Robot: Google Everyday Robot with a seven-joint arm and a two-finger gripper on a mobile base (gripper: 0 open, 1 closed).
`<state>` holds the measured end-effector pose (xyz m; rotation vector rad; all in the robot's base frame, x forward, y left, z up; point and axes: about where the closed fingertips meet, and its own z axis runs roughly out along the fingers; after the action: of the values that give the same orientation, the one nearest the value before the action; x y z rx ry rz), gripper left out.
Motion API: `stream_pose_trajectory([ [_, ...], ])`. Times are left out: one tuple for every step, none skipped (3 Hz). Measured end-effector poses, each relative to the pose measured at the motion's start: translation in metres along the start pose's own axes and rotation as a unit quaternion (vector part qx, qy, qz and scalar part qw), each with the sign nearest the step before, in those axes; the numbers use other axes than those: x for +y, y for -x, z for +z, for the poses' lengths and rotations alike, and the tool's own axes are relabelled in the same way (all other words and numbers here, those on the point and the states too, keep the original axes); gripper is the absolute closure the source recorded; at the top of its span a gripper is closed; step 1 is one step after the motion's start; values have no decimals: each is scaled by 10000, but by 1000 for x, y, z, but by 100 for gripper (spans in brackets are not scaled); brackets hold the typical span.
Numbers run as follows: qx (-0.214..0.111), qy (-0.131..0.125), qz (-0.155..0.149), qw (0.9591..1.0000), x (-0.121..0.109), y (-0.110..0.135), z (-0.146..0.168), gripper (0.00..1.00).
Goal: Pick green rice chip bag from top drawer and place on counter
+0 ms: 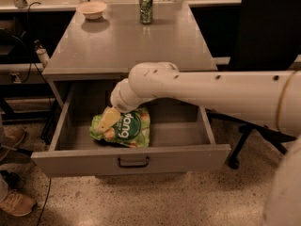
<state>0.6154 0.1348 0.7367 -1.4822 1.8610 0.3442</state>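
Observation:
The green rice chip bag (pixel 126 129) lies flat inside the open top drawer (pixel 131 160), left of its middle. My white arm reaches in from the right, over the drawer. The gripper (pixel 106 121) with its yellowish fingers points down and left and is over the bag's upper left part. The counter (pixel 127 36) is the grey cabinet top behind the drawer.
A green soda can (pixel 146 8) and a pale bowl (pixel 92 9) stand at the back of the counter. A black office chair (pixel 268 32) is at the right. Shoes (pixel 14 201) and cables are on the floor at the left.

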Motion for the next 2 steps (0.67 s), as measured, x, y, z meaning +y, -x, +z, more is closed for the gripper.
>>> stream_pose_trajectory([
  [322,34,-19,9995,1,-3,27,0],
  [375,113,62,9992,4,-10,39,0],
])
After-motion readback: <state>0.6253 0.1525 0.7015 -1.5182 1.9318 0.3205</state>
